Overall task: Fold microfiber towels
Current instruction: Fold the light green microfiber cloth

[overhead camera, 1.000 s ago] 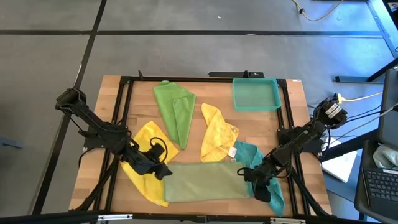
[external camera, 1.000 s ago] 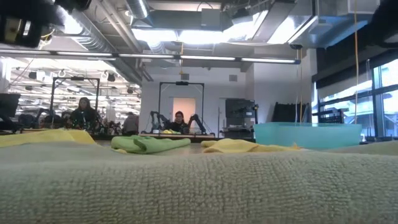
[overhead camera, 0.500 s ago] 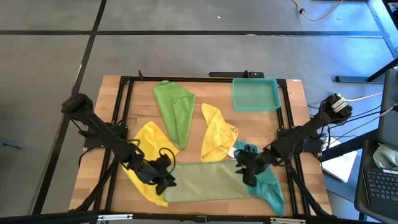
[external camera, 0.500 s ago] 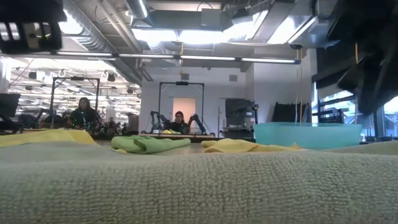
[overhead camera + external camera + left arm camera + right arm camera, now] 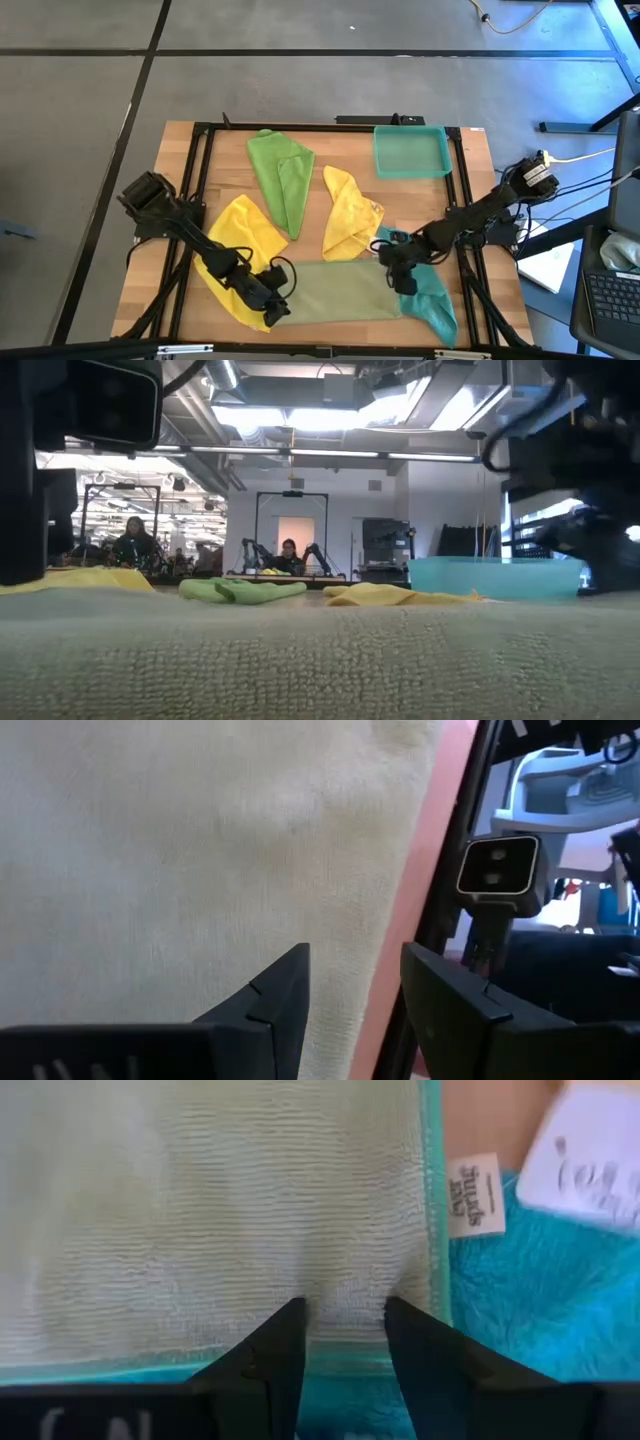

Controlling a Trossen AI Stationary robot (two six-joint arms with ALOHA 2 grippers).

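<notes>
fingers of both grippers stand apart with nothing between them: the left gripper [image 5: 278,300] sits at the near left corner of the pale olive towel [image 5: 335,292], the right gripper [image 5: 398,283] at its right edge, where the right wrist view shows both fingers [image 5: 275,1358] pressed down on the weave just inside the hem. the pale olive towel lies spread flat along the near side of the table [image 5: 475,180]. risks, as judged from here: the right edge overlaps the teal towel [image 5: 428,300], so a closing pinch may gather both layers and drag the teal cloth into the fold; the left corner lies over a yellow towel [image 5: 243,240] and close to the table's front edge, so the same double pick, or a missed pinch at the rim, is possible there. unequal grips would skew the fold. other items: a bright green towel [image 5: 282,180] and a second yellow towel [image 5: 351,213] lie crumpled behind, in the likely path of a fold away from the front; the teal tray [image 5: 411,151] stands clear at the far right. people sit in the room beyond the table.
</notes>
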